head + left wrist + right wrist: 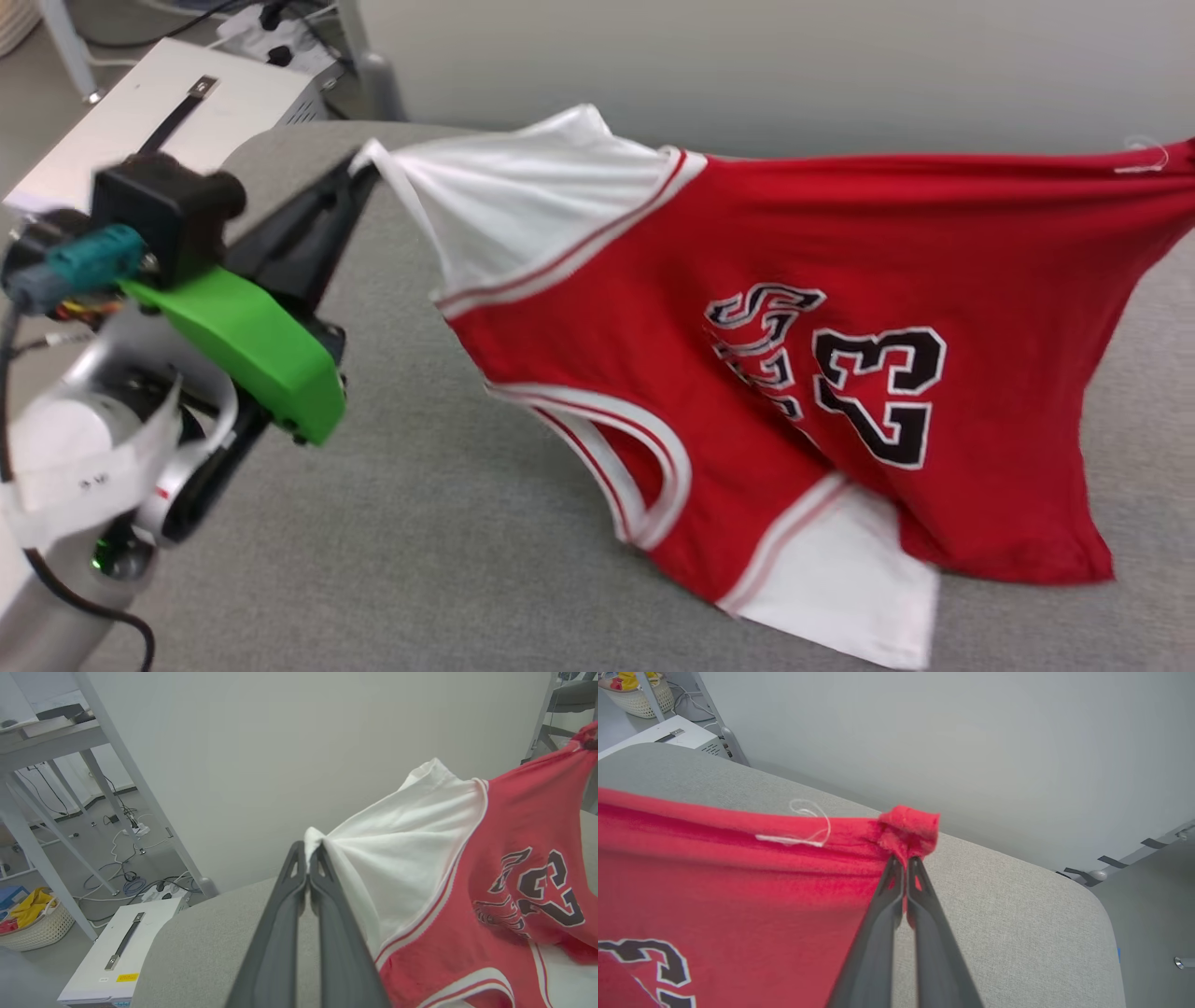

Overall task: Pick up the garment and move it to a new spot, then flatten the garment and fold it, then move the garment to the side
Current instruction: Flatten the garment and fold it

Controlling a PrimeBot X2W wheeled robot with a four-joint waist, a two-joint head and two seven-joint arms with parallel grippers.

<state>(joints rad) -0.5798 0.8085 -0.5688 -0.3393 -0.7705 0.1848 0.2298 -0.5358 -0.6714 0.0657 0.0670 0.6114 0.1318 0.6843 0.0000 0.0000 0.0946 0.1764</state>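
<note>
The garment [840, 280] is a red shirt with white sleeves and a big black 23 [878, 392] on the front. It hangs in the air, pulled out sideways between two tools. Its top edge is stretched tight. Its bottom part droops down, and the lower white sleeve [840, 597] lies on the grey table [448, 523], on the near side.

On the left, the left tool [359, 173] has its two dark fingers pressed together on the tip of the upper white sleeve [523, 205]. The sleeve is pulled to a point there. Behind the fingers sit a green cover [252, 350] and a black camera block [163, 210] on the arm.

On the right, the right tool [903, 861] has its fingers squeezed shut on a little bunch of red cloth at the far right corner of the shirt. A loose white thread [808, 830] curls on the red edge just left of that spot.

The table is covered in grey cloth and has round corners. Behind it is a plain pale wall [747, 65]. Past the far left corner of the table stands a white box [168, 103] with a black handle on top. Farther left are grey metal legs [117, 774], wires on the floor [131, 877], and a pale basket [32, 924] with yellow cloth in it.
</note>
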